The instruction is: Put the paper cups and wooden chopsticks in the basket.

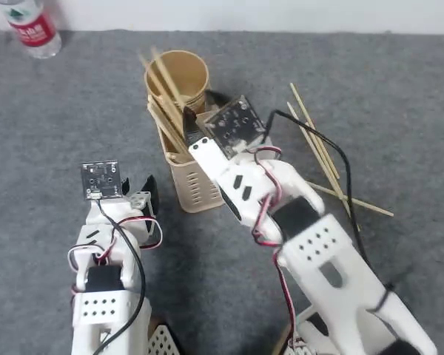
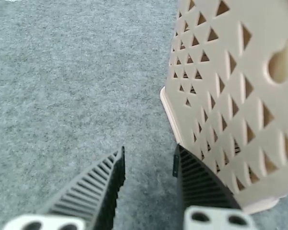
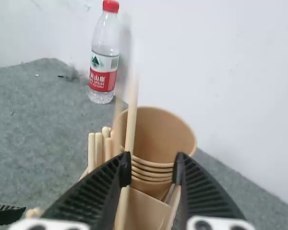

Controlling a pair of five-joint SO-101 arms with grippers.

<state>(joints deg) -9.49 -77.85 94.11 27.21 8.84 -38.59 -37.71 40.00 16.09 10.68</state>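
Nearest the robot, the left gripper (image 2: 149, 151) sits low over the desk (image 1: 59, 133), just beside the basket's perforated wall. Its jaws are a narrow way apart with nothing between them, so this arm has no part in the loading at this moment.

The basket (image 1: 196, 188) stands upright between the two arms and is already well filled. A bundle of wooden chopsticks (image 1: 165, 118) leans in it, tips poking above the rim. At its far end stands a nested stack of paper cups (image 1: 179, 74), mouth upward. No cup lies loose on the desk, so the cup half of the job looks done.

The right gripper (image 3: 152, 160) hangs directly over the basket's opening, its jaws moderately open. One chopstick (image 3: 130, 120) stands up along the inner face of one jaw. The gap is far wider than the stick, so it is probably loose rather than pinched, though the view is too soft to be sure.

Farther out, on the right arm's side, several loose chopsticks (image 1: 322, 151) lie scattered and crossed on the desk, well apart from the basket. These are what remains, and I judge the task more than half complete.

A plastic bottle (image 1: 31, 26) stands at the far corner.
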